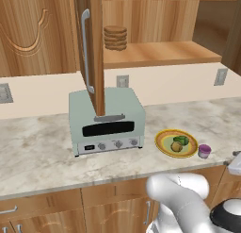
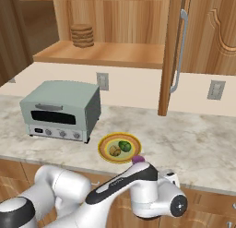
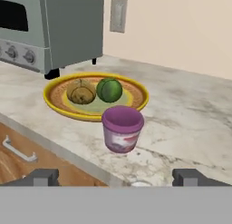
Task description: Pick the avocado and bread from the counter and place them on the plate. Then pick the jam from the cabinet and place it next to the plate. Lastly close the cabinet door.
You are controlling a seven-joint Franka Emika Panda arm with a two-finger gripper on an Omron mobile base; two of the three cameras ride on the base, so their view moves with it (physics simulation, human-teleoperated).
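hand view's jam band, left base view's open cabinet door

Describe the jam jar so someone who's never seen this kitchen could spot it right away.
Find the grey toaster oven on the marbled counter, then the yellow plate beside it near the front edge. The jam stands just off the plate's rim on the side away from the oven: a squat purple jar, unlike the green avocado and tan bread on the plate.

Marbled stone desk, smooth with a faint sheen; reddish-brown grained wood cabinet door with a silver metal bar handle; matt pale-green metal toaster oven; glossy purple jam.
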